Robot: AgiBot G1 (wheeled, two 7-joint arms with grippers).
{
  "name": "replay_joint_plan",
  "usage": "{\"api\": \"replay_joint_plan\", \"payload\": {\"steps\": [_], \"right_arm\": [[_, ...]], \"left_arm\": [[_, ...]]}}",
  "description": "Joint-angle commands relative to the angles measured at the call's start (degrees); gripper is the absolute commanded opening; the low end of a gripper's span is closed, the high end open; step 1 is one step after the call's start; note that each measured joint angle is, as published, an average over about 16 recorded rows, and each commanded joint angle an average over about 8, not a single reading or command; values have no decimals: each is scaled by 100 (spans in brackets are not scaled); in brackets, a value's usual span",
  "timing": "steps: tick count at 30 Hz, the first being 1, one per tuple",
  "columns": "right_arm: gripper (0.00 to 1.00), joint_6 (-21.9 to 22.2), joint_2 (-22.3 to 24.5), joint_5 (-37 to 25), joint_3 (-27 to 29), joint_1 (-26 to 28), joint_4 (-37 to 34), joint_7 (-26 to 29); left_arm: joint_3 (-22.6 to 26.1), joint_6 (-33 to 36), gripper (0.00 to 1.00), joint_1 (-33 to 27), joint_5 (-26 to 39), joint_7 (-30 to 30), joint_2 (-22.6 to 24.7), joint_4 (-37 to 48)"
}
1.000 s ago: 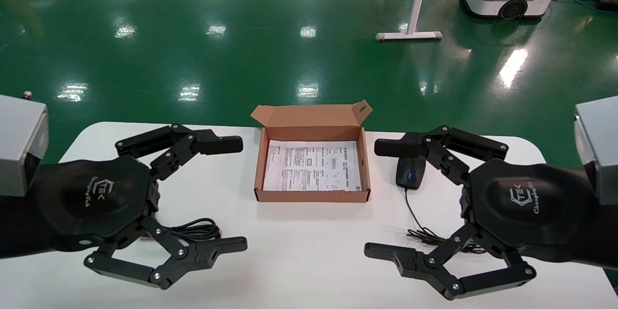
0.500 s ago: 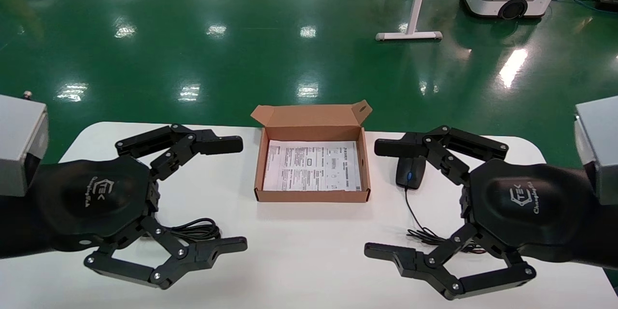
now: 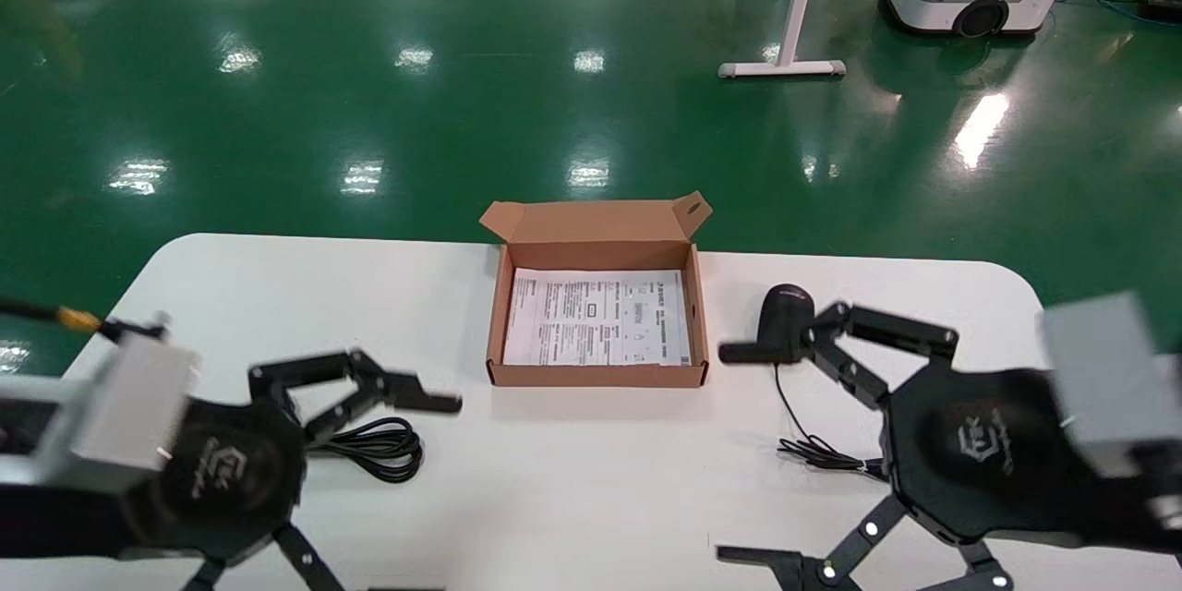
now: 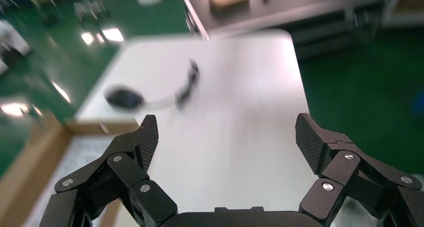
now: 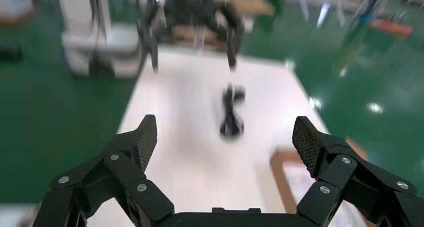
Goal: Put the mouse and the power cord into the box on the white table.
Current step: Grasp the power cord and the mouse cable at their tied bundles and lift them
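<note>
- The box (image 3: 598, 328) sat open at the middle of the bench (image 3: 591, 480), its paper-lined floor bare; neither item was packed yet.
- The mouse (image 3: 785, 314) lay just right of the box, its thin cable trailing toward the near edge of the bench.
- The power cord (image 3: 377, 448) lay coiled to the left of the box, nearer the front edge.
- The right claw (image 3: 739, 457) hung beside the mouse, fingers spread wide, gripping nothing.
- The left claw (image 4: 227, 139) hung by the cord, fingers equally apart and empty.
- Recommended approach: straddle the mouse body across its narrow width, close squarely, and lift high enough that the cable cleared the box wall.
</note>
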Motion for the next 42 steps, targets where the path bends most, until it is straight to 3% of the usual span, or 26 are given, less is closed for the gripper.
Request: {"api": "replay_joint_plan", "payload": {"steps": [1,10,23,36,38,42], "right_arm": [[100,-130,38,-267,-117,138,-59,-171],[100,-87,2,-1305,-1048,654,-1397,-1566],[100,208,-824,-2640,-1699,1502,-3921,-3189],[100,472,-1449,-3177,-1970,2010,-5668,-4138],[78,490,-1514,-3201,-1984,2053,-5859,-4209],[28,500,-1612,-3237,-2004,2135,-6164,-4304]], "left_arm": [[294,68,100,-216,252,43,-70,-37],[1342,17,100,-1155,1376,645,120,846],[2600,-83,100,-2256,3113,1808,1098,2819],[3014,-355,100,-2773,3821,2987,1993,4873],[3027,-399,95,-2803,3847,3142,2088,5112],[3047,-434,45,-2867,3878,3377,2229,5497]]}}
